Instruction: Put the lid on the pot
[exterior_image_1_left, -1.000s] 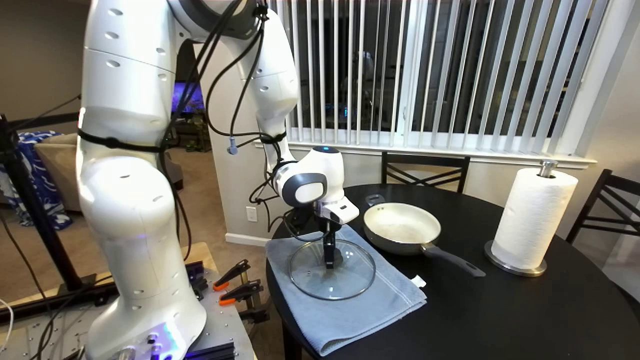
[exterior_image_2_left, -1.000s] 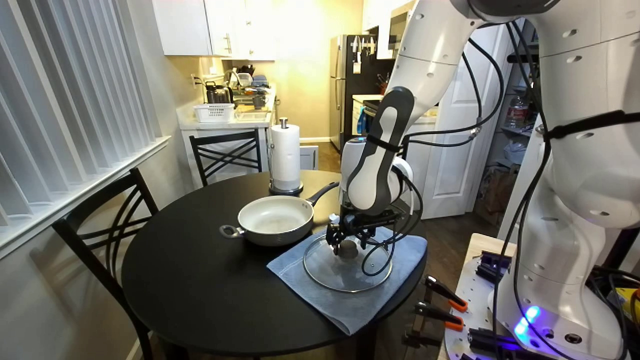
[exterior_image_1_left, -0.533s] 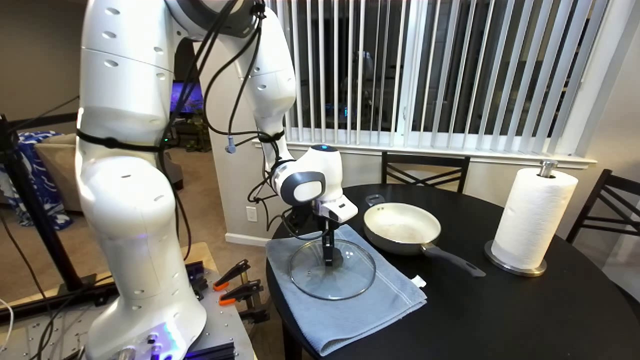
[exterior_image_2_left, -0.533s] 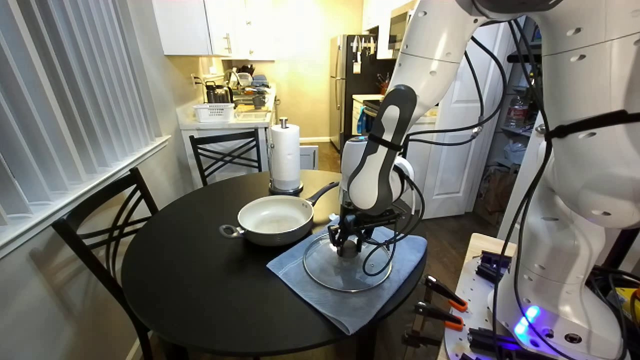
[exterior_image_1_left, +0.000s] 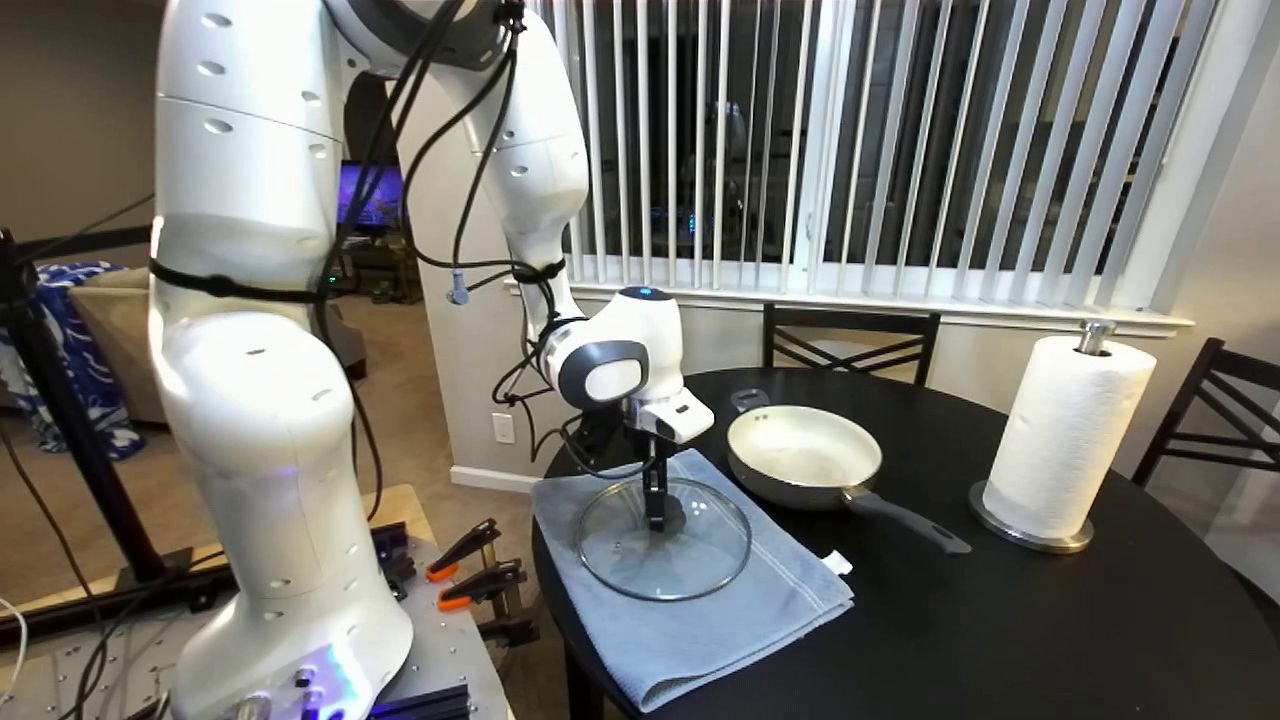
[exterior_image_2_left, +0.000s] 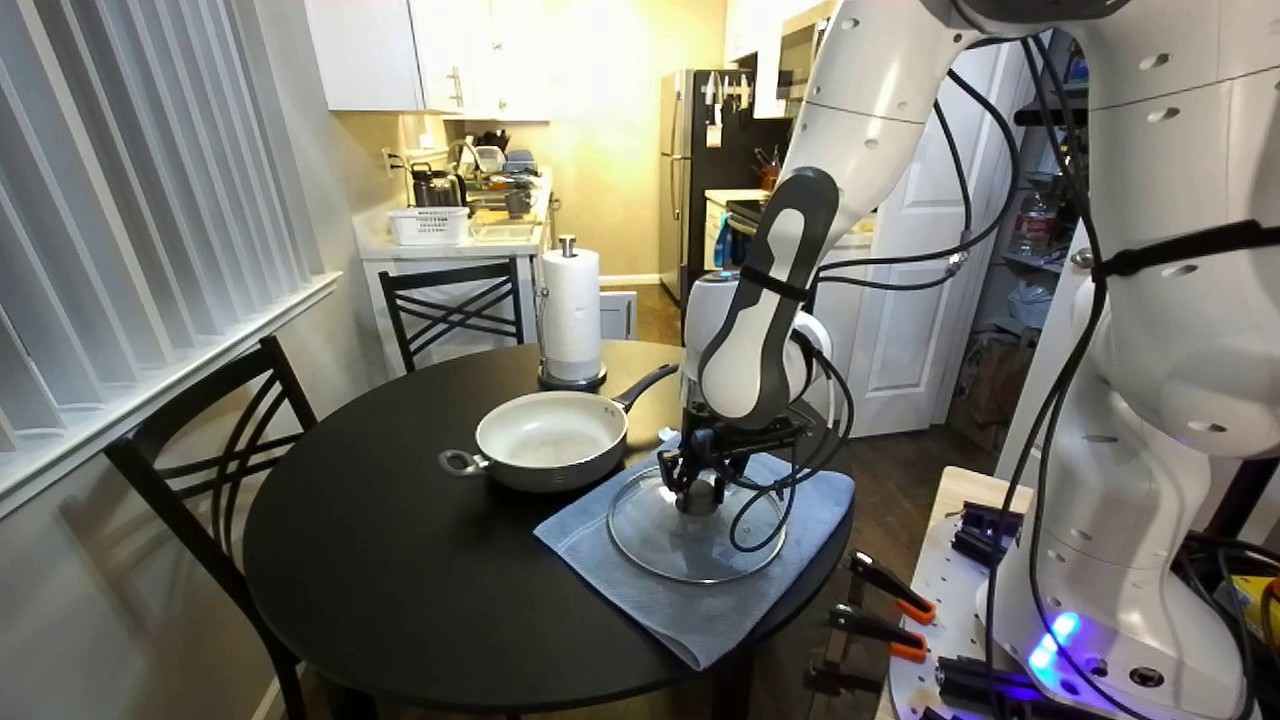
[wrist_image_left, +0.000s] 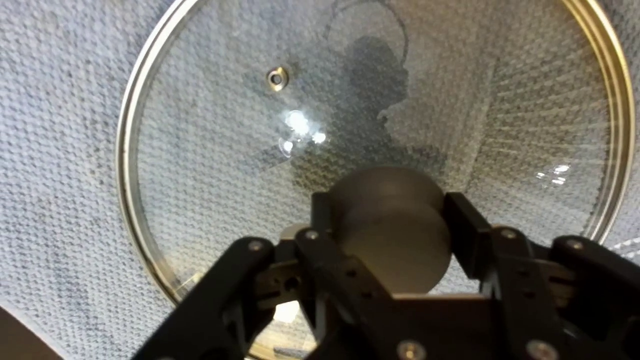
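Lid (exterior_image_1_left: 690, 563) flat on cloth (exterior_image_1_left: 690, 655), lower centre of an exterior view, knob (wrist_image_left: 392, 245) up, clasped by the gripper (wrist_image_left: 387, 207). Pot (exterior_image_1_left: 803, 450) right of centre, long axis slanting, handle (exterior_image_1_left: 908, 520) pointing lower right.

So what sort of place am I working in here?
Probably a dining area in a home, open to a kitchen: a round black table has chairs beside it, and an exterior view shows a refrigerator further back.
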